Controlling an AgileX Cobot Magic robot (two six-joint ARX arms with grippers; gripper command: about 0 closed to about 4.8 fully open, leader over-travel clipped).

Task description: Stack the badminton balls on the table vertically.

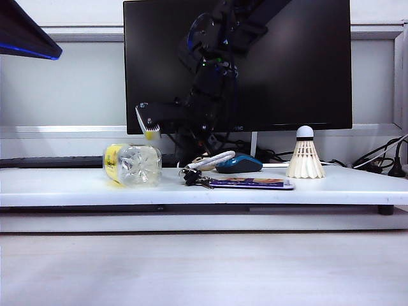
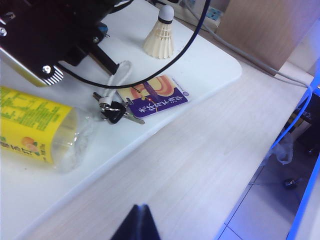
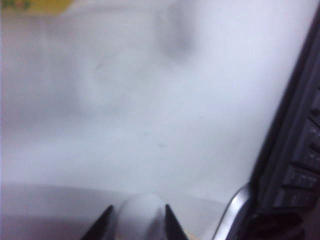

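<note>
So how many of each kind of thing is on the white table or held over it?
Shuttlecocks: 2, one standing on the table, one in the right gripper behind the keys
Bottle: 1
Keys on a cord: 1
Purple card: 1
Blue mouse: 1
Total: 6
The left gripper hangs over the wood surface.

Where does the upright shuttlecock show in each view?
Exterior view: upright shuttlecock stands on the white board's right part, before the monitor.
Left wrist view: near the board's corner, beyond the purple card; left gripper hovers off the board.
Right wrist view: absent; right gripper holds another shuttlecock.
Shared landmark: the purple card.
</note>
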